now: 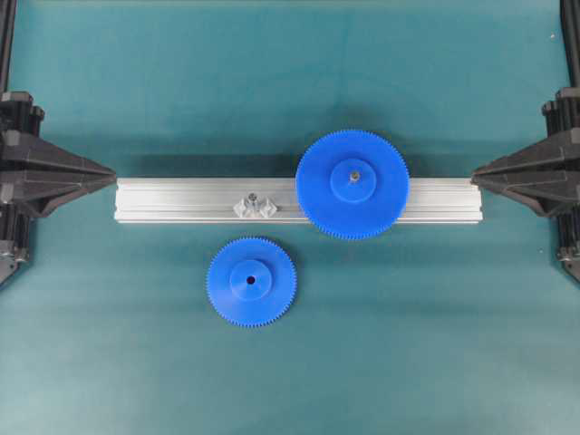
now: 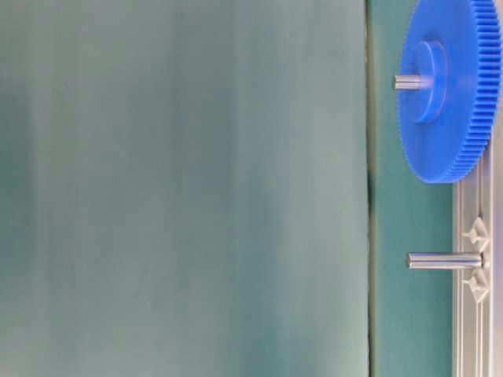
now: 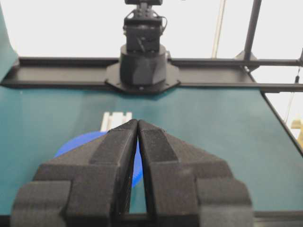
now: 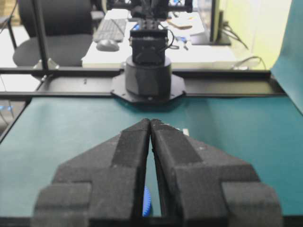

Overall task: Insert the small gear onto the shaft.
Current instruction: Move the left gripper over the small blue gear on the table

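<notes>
The small gear lies flat on the teal mat, just in front of the aluminium rail. The shaft stands bare on its clear winged base on the rail, left of the bigger blue gear; in the table-level view the shaft shows as a grey pin. My left gripper is moving in the air by the rail's left end in the overhead view, shut and empty, and its tips meet in the left wrist view. My right gripper is moving in the air by the rail's right end in the overhead view, tips shut with nothing between them.
The bigger gear sits on its own pin at the right part of the rail. Each wrist view shows the opposite arm's base across the mat. Black frame bars edge the mat on both sides.
</notes>
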`<state>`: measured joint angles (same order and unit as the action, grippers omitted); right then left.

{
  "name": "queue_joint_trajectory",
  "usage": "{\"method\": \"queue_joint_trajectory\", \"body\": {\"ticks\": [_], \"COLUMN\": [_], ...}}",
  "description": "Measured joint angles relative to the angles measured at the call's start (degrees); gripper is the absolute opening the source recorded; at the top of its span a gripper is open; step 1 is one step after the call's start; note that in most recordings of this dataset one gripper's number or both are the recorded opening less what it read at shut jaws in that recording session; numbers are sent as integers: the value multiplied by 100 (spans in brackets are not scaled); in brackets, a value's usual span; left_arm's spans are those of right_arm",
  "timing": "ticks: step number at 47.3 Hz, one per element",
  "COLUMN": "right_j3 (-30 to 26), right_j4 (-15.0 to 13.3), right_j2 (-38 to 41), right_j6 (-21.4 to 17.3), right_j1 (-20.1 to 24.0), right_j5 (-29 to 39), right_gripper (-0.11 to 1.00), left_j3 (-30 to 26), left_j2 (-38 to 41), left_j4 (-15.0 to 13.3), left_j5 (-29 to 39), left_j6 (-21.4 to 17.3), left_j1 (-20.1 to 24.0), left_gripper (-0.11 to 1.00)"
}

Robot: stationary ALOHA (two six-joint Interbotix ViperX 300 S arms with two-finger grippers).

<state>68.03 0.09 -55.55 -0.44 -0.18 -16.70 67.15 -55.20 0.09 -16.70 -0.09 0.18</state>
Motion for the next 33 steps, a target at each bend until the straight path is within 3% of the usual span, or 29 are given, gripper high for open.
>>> {"method": "queue_joint_trajectory", "body": {"ticks": [4, 8, 14, 21, 33], "right_j3": [105, 167, 105, 53, 44], "right_j4": [35, 167, 246, 246, 246], "right_j2": [0, -26, -53, -62, -62], "right_j6": [-9, -70, -325, -422, -431], "right_j1": [0, 9, 18, 18, 18], "right_j5": [9, 62, 396, 879, 905], "right_gripper": [23, 13, 5, 5, 5], "left_j3": [158, 185, 158, 53, -176], "left_j2": [-79, -193, -378, -404, -158], "left_j4": [44, 70, 70, 79, 79], "left_j5": [88, 246, 606, 993, 1239], "left_j6": [53, 53, 44, 53, 62], "left_j1": [0, 0, 0, 0, 0], "left_gripper": [11, 3, 1, 1, 1]}}
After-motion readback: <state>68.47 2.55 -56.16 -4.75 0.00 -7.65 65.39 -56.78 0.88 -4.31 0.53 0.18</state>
